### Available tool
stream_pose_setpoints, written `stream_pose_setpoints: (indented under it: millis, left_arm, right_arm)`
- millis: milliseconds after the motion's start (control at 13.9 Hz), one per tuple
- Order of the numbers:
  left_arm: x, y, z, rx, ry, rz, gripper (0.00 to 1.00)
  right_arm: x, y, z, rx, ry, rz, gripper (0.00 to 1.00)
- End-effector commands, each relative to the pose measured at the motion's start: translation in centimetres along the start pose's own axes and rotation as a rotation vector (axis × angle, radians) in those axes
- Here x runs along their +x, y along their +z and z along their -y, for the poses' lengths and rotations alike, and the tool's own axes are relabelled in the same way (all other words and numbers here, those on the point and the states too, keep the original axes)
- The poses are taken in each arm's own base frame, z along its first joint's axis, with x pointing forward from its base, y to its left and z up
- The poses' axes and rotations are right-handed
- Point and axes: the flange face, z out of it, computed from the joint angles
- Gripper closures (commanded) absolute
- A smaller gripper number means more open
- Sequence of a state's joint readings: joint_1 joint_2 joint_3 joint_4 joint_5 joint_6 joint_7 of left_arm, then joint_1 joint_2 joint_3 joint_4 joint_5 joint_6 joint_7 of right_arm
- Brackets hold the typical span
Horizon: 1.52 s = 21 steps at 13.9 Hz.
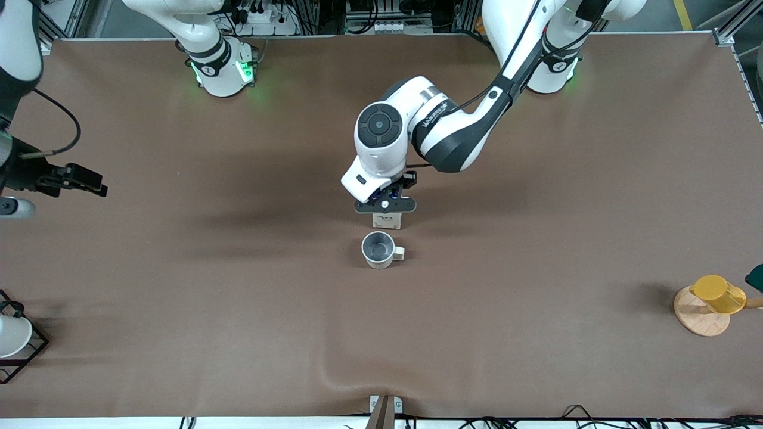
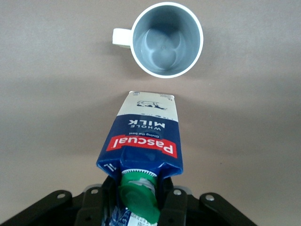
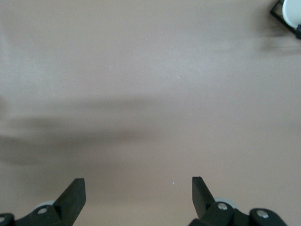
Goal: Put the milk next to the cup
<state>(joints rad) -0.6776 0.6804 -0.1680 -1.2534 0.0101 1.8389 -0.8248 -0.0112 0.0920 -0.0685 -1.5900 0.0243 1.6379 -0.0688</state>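
The left pincer [image 1: 385, 205] is clamped on the top of the milk [image 2: 143, 136] at its green cap, holding it upright just beside the cup [image 1: 378, 248], on the side farther from the front camera. That grip from above keeps the carton steady for setting down; whether its base touches the counter [image 1: 536, 250] I can't tell. The right pincer [image 3: 138, 193] is moving, spread wide and empty, over bare counter at its own end.
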Motion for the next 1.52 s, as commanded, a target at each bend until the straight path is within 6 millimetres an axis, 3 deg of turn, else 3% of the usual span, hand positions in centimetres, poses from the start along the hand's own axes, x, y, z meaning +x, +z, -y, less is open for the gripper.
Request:
stream_pose_setpoints:
  millis: [0,216,361,649,794,938,1155,1227,1443]
  left_arm:
    - [0.9,-0.1,-0.3,-0.031,0.003,-0.002,0.66]
    - [1.7,-0.3,0.4,-0.040,-0.010,-0.007,0.64]
    - [2.1,-0.3,0.5,-0.050,-0.002,-0.020,0.54]
    - [2.2,0.3,0.2,-0.059,-0.002,-0.024,0.52]
    - [2.2,0.3,0.3,-0.065,-0.006,-0.016,0.45]
    - [2.2,0.4,0.4,-0.061,-0.006,-0.016,0.00]
    - [2.3,-0.6,1.1,-0.050,0.000,-0.009,0.00]
    - [2.3,-1.4,1.4,-0.051,-0.003,-0.014,0.00]
    - [4.6,-8.1,6.1,-0.076,-0.071,-0.094,0.00]
  right_arm:
    - [1.0,-1.9,0.5,-0.030,0.015,-0.019,0.00]
    - [0.7,-2.4,1.0,-0.026,0.048,-0.023,0.00]
    - [0.2,-2.4,1.1,-0.025,0.056,-0.001,0.00]
    - [-0.6,-2.1,1.1,-0.023,0.058,-0.023,0.00]
    - [-1.3,-1.9,1.3,-0.022,0.055,-0.042,0.00]
    - [-1.9,-1.5,1.3,-0.021,0.053,-0.037,0.00]
    - [-3.2,-1.1,1.4,-0.018,0.048,-0.087,0.00]
    - [-2.8,-1.4,1.9,-0.029,0.033,-0.098,0.00]
    - [-1.9,-3.0,2.1,-0.069,0.024,-0.118,0.00]
